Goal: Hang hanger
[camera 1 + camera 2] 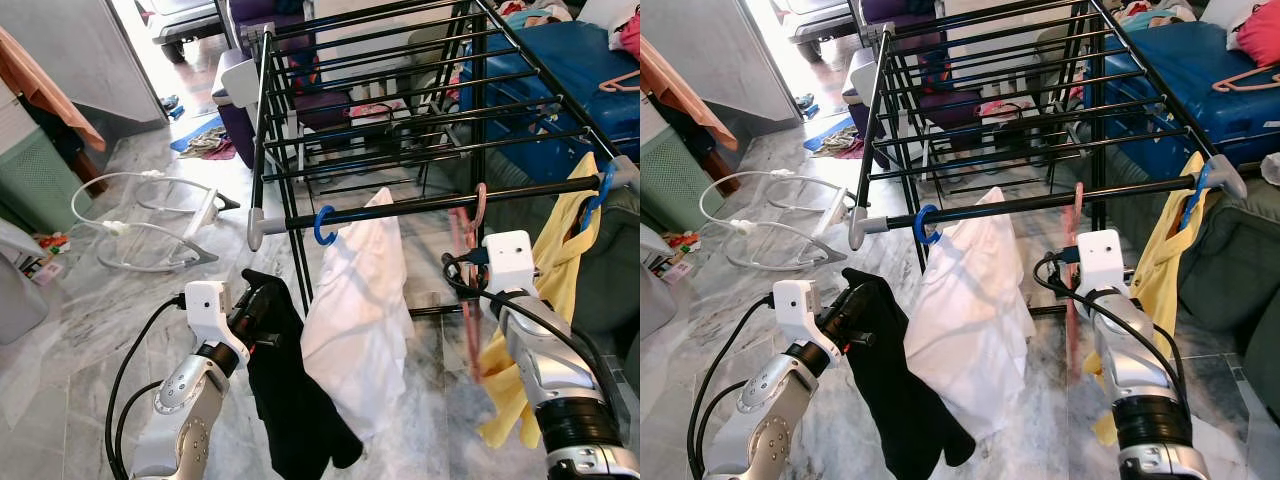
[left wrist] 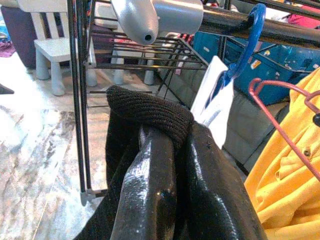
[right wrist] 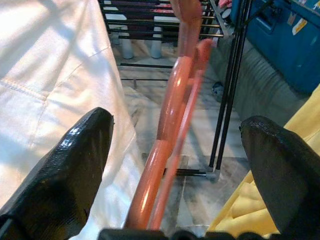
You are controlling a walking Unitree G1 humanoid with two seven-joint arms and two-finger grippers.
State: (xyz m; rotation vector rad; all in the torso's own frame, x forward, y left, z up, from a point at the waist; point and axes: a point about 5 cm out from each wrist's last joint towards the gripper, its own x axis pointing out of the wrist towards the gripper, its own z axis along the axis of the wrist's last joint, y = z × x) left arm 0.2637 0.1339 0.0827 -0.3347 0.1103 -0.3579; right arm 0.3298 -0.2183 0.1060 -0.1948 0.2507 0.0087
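The fingers of the left gripper are wrapped in the black garment, so how its jaws stand cannot be told; any hanger inside that garment is hidden, and the garment's lower edge is cut off by the picture's bottom in the right eye view. The pink hanger is partly masked by the right wrist housing, but its lower part is seen left of the yellow garment. The far end of the drying rack is cut off at the top edge. The blue hanger is mostly covered by the white shirt, only its hook being seen. The small items on the floor at the far left are too small to be identified.
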